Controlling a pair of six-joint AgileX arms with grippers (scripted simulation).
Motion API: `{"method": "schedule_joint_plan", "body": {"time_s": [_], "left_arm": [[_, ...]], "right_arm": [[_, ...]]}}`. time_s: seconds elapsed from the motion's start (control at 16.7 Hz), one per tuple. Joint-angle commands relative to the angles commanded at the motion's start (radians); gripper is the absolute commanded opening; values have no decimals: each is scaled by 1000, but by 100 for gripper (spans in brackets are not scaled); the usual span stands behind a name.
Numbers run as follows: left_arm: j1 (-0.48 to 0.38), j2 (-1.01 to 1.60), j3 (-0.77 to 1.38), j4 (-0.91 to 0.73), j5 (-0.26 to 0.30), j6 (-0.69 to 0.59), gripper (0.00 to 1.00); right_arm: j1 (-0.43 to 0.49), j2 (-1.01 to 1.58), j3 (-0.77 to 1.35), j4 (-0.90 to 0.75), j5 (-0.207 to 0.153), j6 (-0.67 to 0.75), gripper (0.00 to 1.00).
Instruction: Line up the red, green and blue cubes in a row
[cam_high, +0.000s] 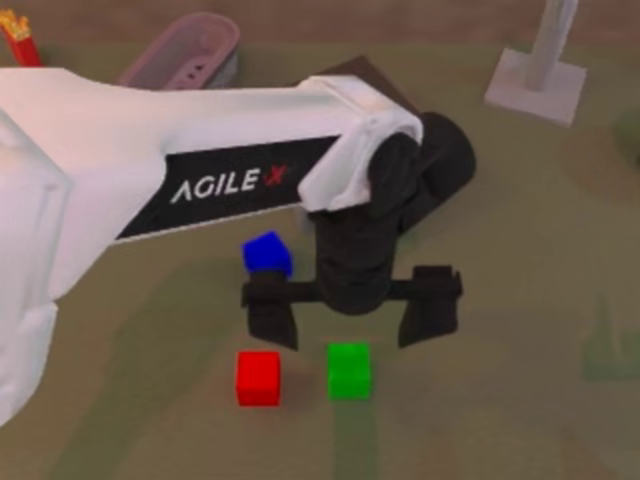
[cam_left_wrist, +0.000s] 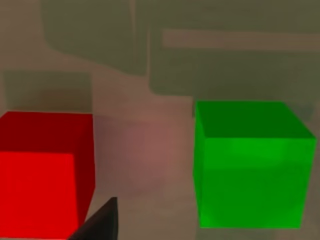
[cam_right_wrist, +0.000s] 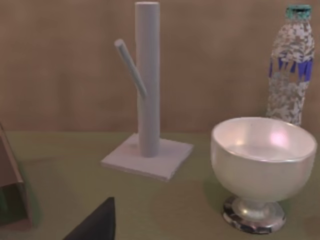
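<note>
Red cube (cam_high: 258, 377) and green cube (cam_high: 349, 369) sit side by side below the left gripper (cam_high: 352, 318), jaws open, blue cube (cam_high: 267, 254) behind; arm reads "AGILE X"; right wrist alone shows goblet (cam_right_wrist: 262, 160).

Red cube (cam_high: 258, 377), green cube (cam_high: 349, 369) and blue cube (cam_high: 267, 253) are showing plain, smooth, matt faces; the green one is looking solid and opaque in the left wrist view; table (cam_high: 520, 400) is reading as matt olive, softly mottled; left arm (cam_high: 150, 150) is wearing a smooth white shell with a black panel; left gripper (cam_high: 352, 325) is appearing matt black; bowl (cam_right_wrist: 262, 160) is gleaming pearly, its foot shining like metal; stand (cam_right_wrist: 148, 90) is looking matt grey; bottle (cam_right_wrist: 290, 65) is carrying a speckled label.
</note>
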Motion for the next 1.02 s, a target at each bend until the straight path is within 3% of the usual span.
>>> {"method": "schedule_joint_plan", "body": {"time_s": [0.18,0.6,0.78,1.02], "left_arm": [[8,-32,57,-84,-1,-2,100],[10,-22,75,-93,-2,31,100],[38,10,116,-105,-2,153,100],[106,71,184,-131,3,459,100]], "right_arm": [[0,0,0,0,0,0,100],[0,0,0,0,0,0,100],[0,0,0,0,0,0,100],[0,0,0,0,0,0,100]]}}
